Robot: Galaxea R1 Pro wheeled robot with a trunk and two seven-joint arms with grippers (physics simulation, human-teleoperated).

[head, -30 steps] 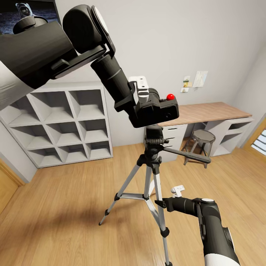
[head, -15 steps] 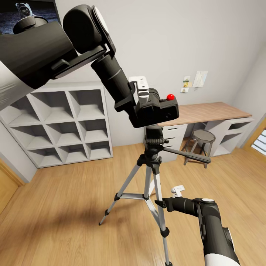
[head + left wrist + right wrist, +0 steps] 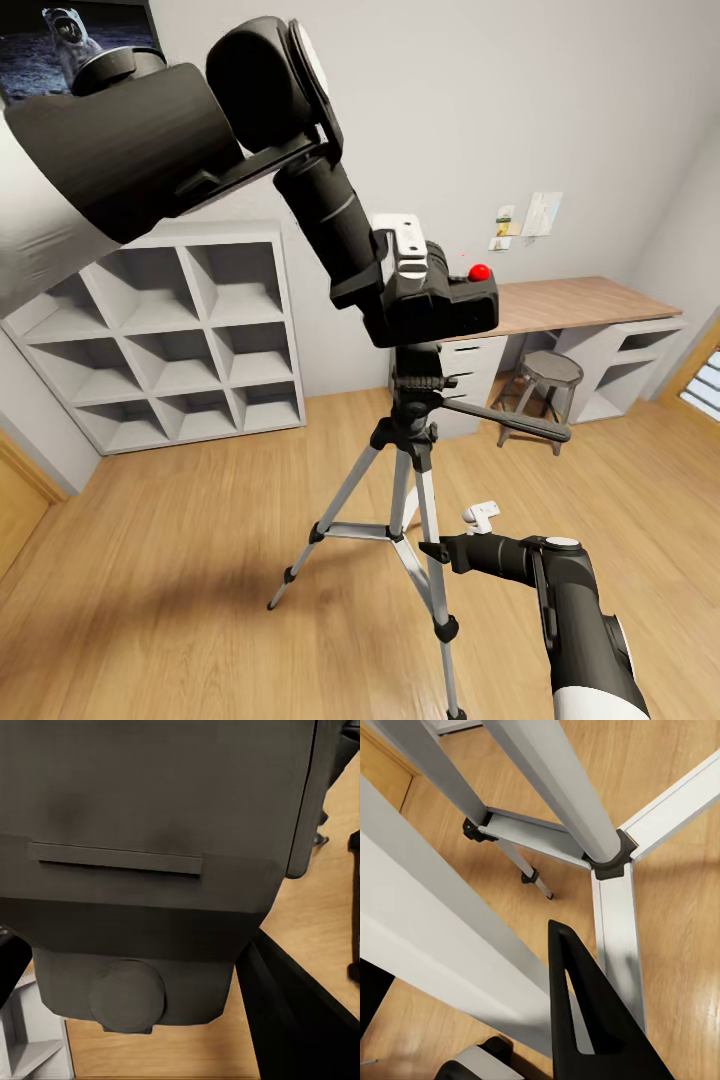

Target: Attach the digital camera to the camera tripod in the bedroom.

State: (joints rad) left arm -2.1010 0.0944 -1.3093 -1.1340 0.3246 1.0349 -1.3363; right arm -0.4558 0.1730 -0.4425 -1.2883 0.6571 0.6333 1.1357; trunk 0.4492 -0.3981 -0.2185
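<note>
My left gripper [image 3: 412,285] is shut on the digital camera [image 3: 452,305], a small black box with a red dot on top. It holds the camera right above the black head of the camera tripod [image 3: 417,385]; the camera's underside seems to touch the head. In the left wrist view the camera's dark body [image 3: 150,855] is very close, with one finger [image 3: 300,1020] beside it. The tripod's silver legs [image 3: 345,500] spread over the wood floor. My right gripper [image 3: 436,550] is low beside one leg, open, and that silver leg [image 3: 450,945] runs between its black fingers [image 3: 592,1020].
White cube shelving [image 3: 160,330] stands against the back wall on the left. A wood-topped desk [image 3: 580,300] with a round stool [image 3: 550,370] is at the back right. The tripod's pan handle [image 3: 510,420] sticks out to the right. Wood plank floor lies around the tripod.
My left arm has carried the camera a little to the right and down, closer over the tripod head. The right arm and tripod have not moved.
</note>
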